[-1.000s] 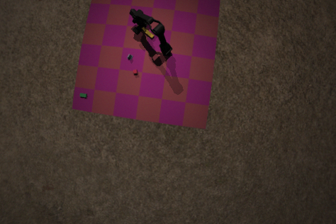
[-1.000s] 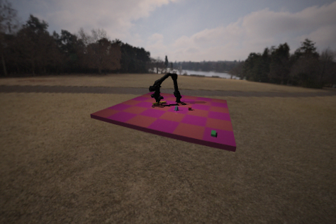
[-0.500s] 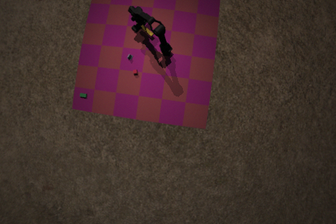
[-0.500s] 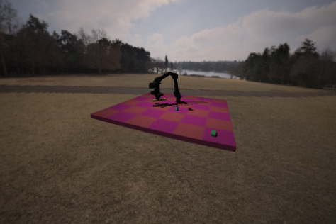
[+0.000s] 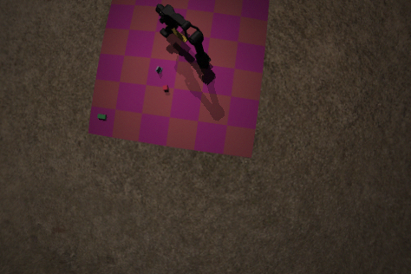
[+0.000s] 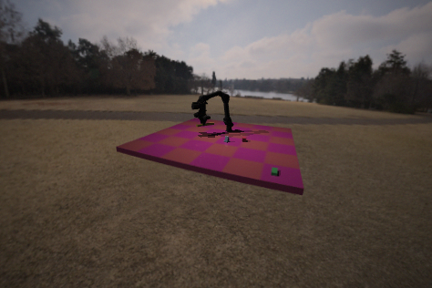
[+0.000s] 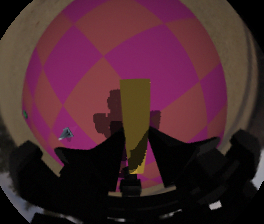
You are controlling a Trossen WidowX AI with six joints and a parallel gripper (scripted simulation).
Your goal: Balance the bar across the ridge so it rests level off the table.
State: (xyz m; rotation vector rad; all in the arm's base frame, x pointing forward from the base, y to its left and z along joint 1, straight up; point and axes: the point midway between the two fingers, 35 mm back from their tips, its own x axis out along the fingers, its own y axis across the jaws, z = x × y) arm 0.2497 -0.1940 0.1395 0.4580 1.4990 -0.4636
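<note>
above the checkered table, yellow bar (image 5: 179, 35) (image 6: 206, 124) (image 7: 136, 102) gripped in claw (image 5: 170, 33) (image 6: 203, 123) (image 7: 135, 129), partly hidden by fingers

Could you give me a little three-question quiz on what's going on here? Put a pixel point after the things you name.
1. What colour is the bar the arm's hand (image 7: 135, 129) is gripping?
2. True or false: the green block (image 5: 101, 116) (image 6: 274, 171) is nearer the board's centre than the red block (image 5: 166, 88) (image 6: 244, 139).
3. Fill in: the bar (image 7: 135, 97) is held ____ the checkered board (image 5: 153, 127) (image 6: 216, 161) (image 7: 143, 57).

Key: 1. yellow; 2. false; 3. above
</note>
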